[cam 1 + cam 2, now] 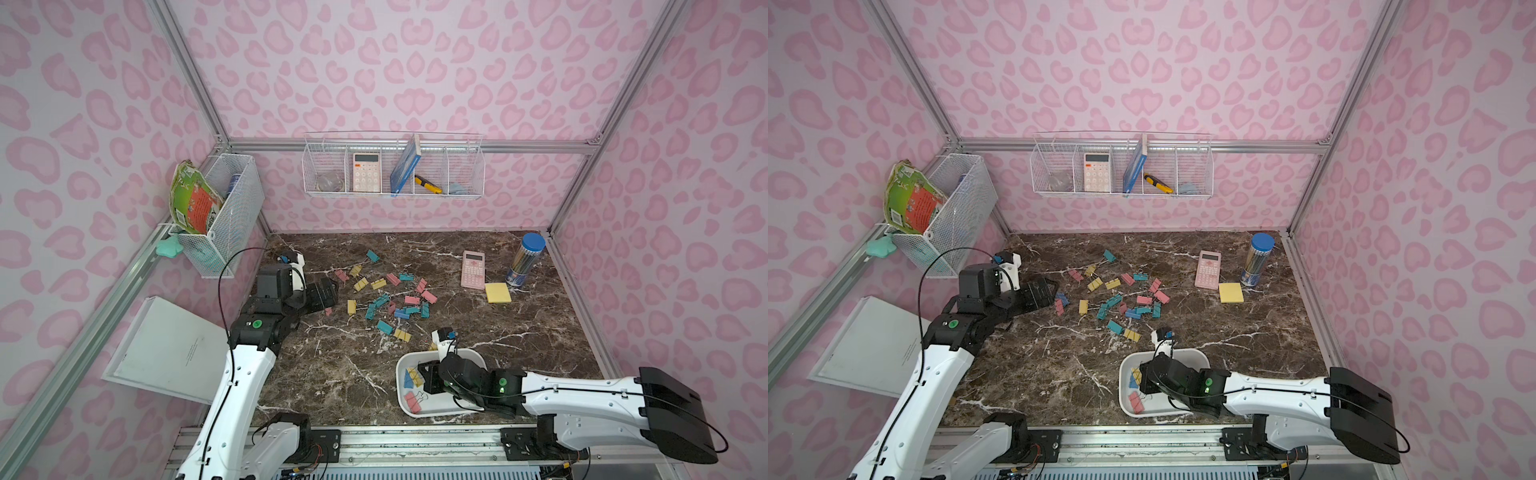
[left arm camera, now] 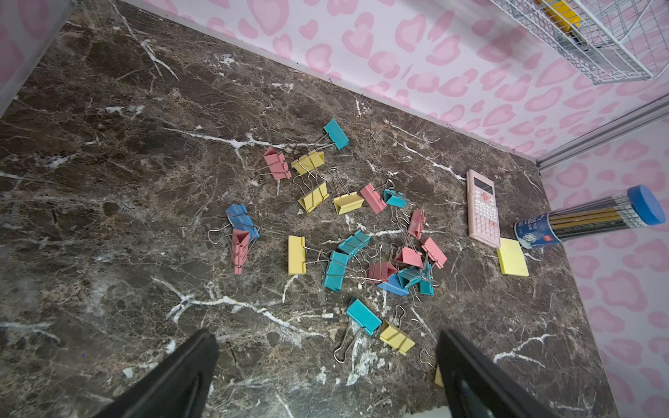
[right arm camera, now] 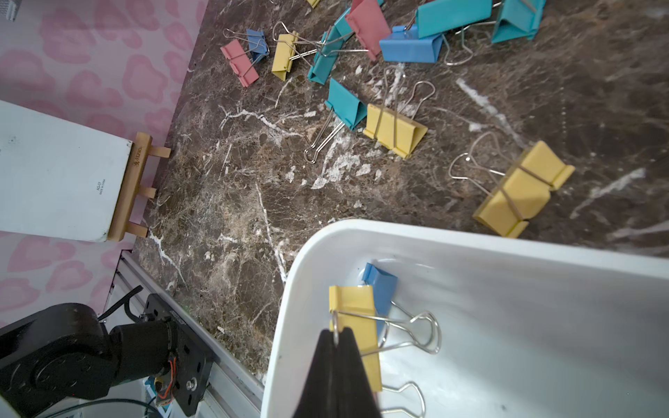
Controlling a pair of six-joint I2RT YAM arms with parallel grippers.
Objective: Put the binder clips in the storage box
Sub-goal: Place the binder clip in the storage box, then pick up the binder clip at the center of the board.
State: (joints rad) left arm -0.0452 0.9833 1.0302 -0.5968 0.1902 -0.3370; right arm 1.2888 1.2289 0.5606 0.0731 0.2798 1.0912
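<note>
**Right gripper's already over the box**
The right gripper (image 3: pixel 335 334) looks pinched shut on the yellow clip (image 3: pixel 353 307) by its wire. The clip sits just inside the storage box (image 3: pixel 506 253) corner, so the drop is probably straight down. The left gripper (image 2: pixel 325 336) gapes wide, nearer the loose binder clips (image 1: pixel 386 299) on the counter (image 1: pixel 332 374).

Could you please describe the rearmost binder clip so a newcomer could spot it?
On the marble table, find the scatter of binder clips in the middle. The teal clip sits at its edge nearest the back wall, farther back than every other clip.
</note>
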